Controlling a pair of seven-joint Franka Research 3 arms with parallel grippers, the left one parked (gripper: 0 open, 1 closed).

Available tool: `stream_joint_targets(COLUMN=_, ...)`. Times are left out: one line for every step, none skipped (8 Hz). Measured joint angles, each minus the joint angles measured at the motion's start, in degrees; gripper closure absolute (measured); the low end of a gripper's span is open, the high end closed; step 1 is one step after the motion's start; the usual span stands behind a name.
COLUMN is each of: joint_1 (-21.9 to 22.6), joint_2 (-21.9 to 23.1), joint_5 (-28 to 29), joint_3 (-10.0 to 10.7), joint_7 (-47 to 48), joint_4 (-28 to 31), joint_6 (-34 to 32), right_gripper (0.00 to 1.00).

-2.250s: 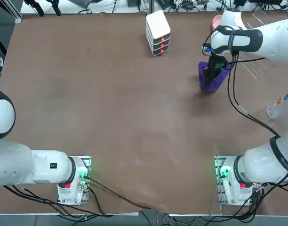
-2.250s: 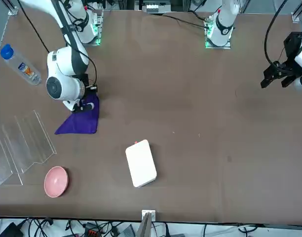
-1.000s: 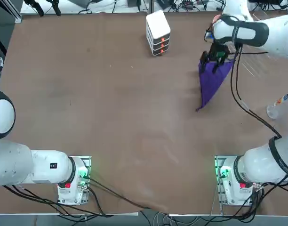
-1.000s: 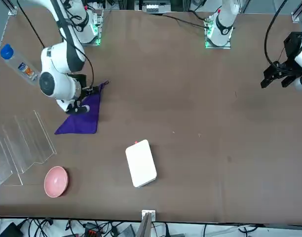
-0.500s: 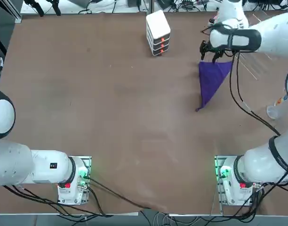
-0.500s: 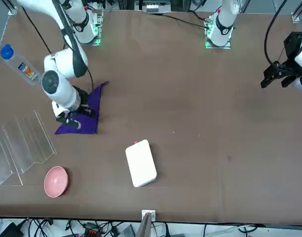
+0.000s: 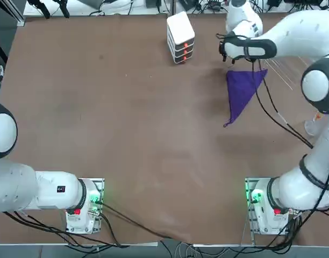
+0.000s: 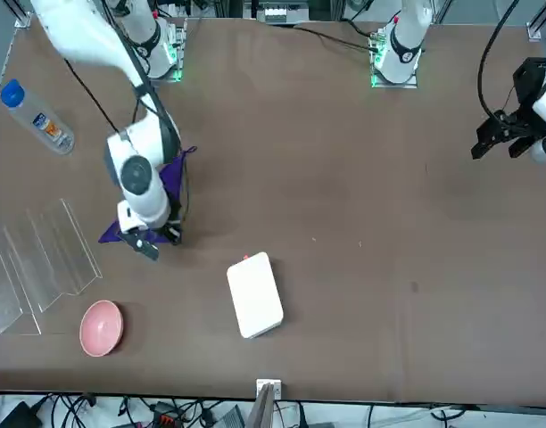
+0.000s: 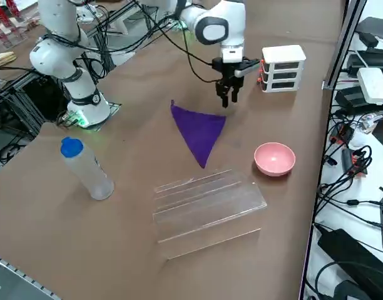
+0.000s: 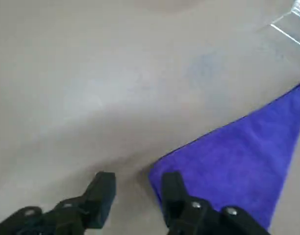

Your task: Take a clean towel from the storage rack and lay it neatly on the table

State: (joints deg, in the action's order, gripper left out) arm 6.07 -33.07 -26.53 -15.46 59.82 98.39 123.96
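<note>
Your right tool [image 10: 139,193] hovers, its fingers apart, over the worktop [image 9: 254,25] beside the purple towel [image 9: 199,131].

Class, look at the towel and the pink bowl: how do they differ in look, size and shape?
The towel is deep purple, while the bowl is pale pink. The towel lies flat as a rough triangle; the bowl is round and hollow. The towel is larger, the bowl smaller. Both rest on the brown table.

Right gripper [image 9: 229,99] is hovering beside towel [image 9: 199,130]; tabletop [image 7: 137,134] is lying open leftward; clear rack [image 9: 210,206] is obstructing rightward, white drawer unit [image 9: 283,55] standing ahead-left.
</note>
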Motion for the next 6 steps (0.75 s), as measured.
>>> stream_joint_targets(joint_1=0.8, joint_2=-2.9, joint_5=-1.1, joint_3=0.1, joint_7=1.5, joint_4=-3.5, joint_6=-3.0, right_gripper=0.41)
stream_joint_targets(joint_1=0.9, joint_2=-5.2, joint_5=-2.0, joint_3=0.2, joint_7=3.1, joint_4=-5.5, joint_6=-3.9, right_gripper=0.42)
stream_joint_targets(joint_1=0.9, joint_2=-6.7, joint_5=-2.3, joint_3=0.7, joint_7=4.3, joint_4=-6.3, joint_6=-4.0, right_gripper=0.43)
stream_joint_targets(joint_1=0.9, joint_2=-7.6, joint_5=-2.9, joint_3=1.1, joint_7=5.5, joint_4=-6.5, joint_6=-4.2, right_gripper=0.44)
stream_joint_targets(joint_1=0.9, joint_2=-8.0, joint_5=-3.1, joint_3=1.2, joint_7=6.2, joint_4=-6.5, joint_6=-5.7, right_gripper=0.45)
stream_joint_targets(joint_1=0.9, joint_2=-8.0, joint_5=-3.1, joint_3=1.3, joint_7=6.5, joint_4=-6.5, joint_6=-7.8, right_gripper=0.47)
